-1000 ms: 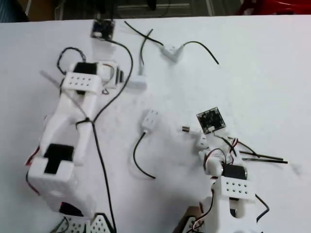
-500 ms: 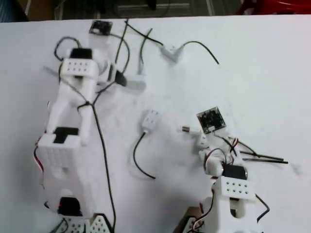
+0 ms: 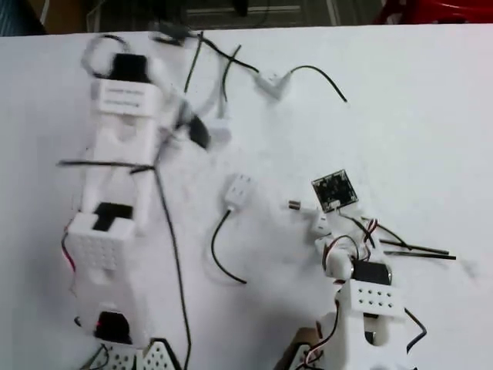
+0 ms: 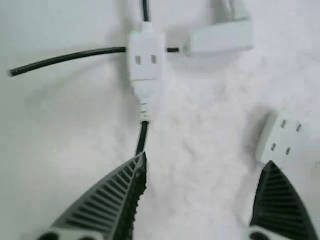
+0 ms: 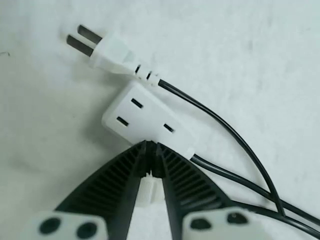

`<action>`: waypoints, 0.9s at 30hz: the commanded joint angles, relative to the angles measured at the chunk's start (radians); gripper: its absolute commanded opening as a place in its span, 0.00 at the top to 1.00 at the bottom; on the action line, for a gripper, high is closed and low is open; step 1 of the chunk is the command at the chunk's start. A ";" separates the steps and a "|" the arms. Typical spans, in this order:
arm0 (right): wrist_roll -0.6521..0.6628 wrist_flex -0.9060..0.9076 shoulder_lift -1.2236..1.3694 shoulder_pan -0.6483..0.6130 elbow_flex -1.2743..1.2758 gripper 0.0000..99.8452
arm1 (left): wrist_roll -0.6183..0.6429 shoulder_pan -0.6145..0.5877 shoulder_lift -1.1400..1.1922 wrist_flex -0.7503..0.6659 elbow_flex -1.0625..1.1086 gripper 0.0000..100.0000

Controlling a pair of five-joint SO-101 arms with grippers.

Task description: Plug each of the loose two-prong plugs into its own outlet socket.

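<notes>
Misalignment is the likeliest fault. The right end effector [image 5: 151, 146], jaws pressed together, sits at the edge of a white rectangular plastic socket block [image 5: 145, 122], with a loose white two-prong plug [image 5: 107, 54] on black cord just beside it on the white bench [image 5: 260, 45]; any push could shove the block into the plug. The left end effector [image 4: 206, 162], spread wide, hovers over a white two-slot inline socket [image 4: 145, 57]; closing on its black cable [image 4: 141, 142] would drag it askew.
</notes>
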 commanded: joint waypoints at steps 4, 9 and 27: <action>0.003 -0.012 -0.007 -0.013 0.002 0.98 | -0.018 0.271 -0.137 -0.015 0.210 0.66; 0.003 -0.012 -0.007 -0.013 0.002 0.98 | -0.023 0.300 -0.114 -0.127 0.348 0.66; 0.003 -0.012 -0.007 -0.013 0.002 0.98 | -0.028 0.240 0.071 -0.408 0.453 0.66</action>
